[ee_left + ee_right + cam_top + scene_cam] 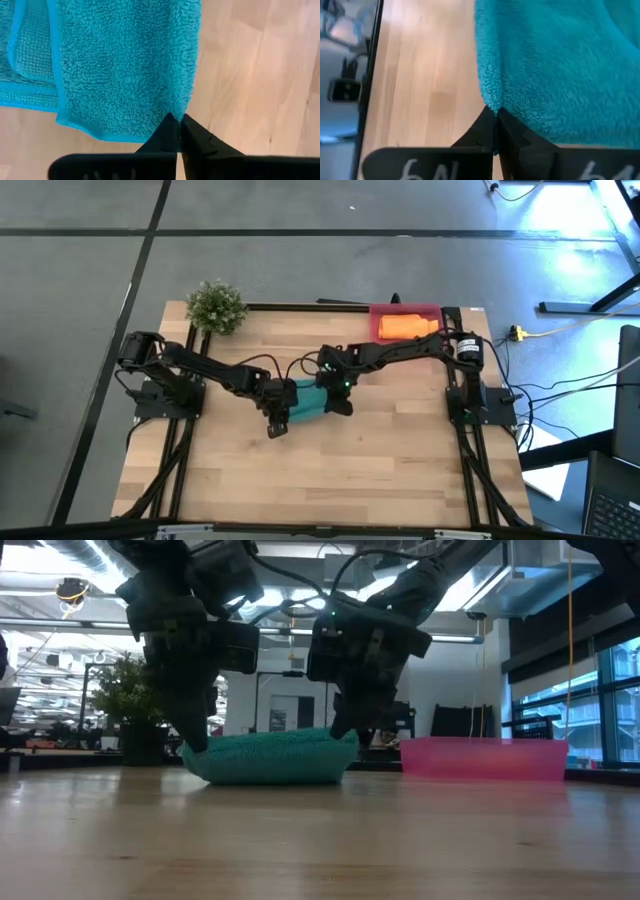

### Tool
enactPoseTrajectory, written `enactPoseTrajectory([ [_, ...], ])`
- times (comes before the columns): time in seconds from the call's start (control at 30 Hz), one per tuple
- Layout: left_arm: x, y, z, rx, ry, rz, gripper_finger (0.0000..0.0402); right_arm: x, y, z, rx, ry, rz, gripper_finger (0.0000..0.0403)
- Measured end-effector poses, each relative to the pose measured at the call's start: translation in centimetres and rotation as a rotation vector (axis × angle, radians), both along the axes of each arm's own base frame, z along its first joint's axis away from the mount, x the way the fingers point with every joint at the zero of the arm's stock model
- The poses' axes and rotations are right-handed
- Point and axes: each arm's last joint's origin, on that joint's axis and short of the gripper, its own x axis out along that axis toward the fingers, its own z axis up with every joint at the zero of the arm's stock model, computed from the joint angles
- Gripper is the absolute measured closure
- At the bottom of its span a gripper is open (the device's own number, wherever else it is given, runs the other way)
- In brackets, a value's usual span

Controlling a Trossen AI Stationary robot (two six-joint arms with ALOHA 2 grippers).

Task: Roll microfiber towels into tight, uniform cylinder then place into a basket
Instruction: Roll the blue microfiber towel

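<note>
1. Teal towel (308,401), folded but not yet rolled, lies at frame centre on the table (380,470).
2. Left gripper (178,121) and right gripper (495,114) each pinch one end.
3. Rolling step seemingly yet to start; next calls for even, tight turns.
4. Basket (437,311), upper right, holds the orange towel (405,326).

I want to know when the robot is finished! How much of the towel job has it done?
About halfway. Done: the orange towel lies rolled up in the pink basket. In hand: the teal towel sits folded mid-table, with the left gripper and the right gripper each shut on one of its edges. Left: roll it tight and put it in the basket beside the orange one.
</note>
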Motion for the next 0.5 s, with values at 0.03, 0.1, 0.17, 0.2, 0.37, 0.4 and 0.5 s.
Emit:
enactPoseTrajectory([
  [0.03, 0.0, 0.1, 0.0, 0.002, -0.001, 0.002, 0.0401, 0.0, -0.3, 0.0, 0.014, 0.014, -0.026, 0.0394],
  [0.1, 0.0, 0.1, 0.0, 0.004, -0.004, 0.002, 0.0401, -0.1, -1.0, 0.0, 0.038, 0.033, -0.072, 0.0394],
  [0.17, 0.1, 0.1, 0.1, 0.006, -0.007, 0.001, 0.0401, -0.1, -1.5, 0.1, 0.055, 0.041, -0.113, 0.0397],
  [0.2, 0.1, 0.1, 0.1, 0.007, -0.006, 0.001, 0.0402, 0.0, -1.8, 0.2, 0.066, 0.043, -0.131, 0.0399],
  [0.37, 0.1, 0.1, 0.1, 0.008, -0.006, 0.001, 0.0402, 0.2, -3.0, 0.6, 0.163, 0.042, -0.220, 0.0398],
  [0.4, 0.0, 0.1, 0.1, 0.008, -0.006, 0.001, 0.0401, 0.3, -3.2, 0.7, 0.193, 0.046, -0.241, 0.0398],
  [0.5, 0.1, 0.1, 0.1, 0.018, -0.008, 0.006, 0.0401, 0.3, -3.9, 0.9, 0.244, 0.058, -0.288, 0.0398],
])
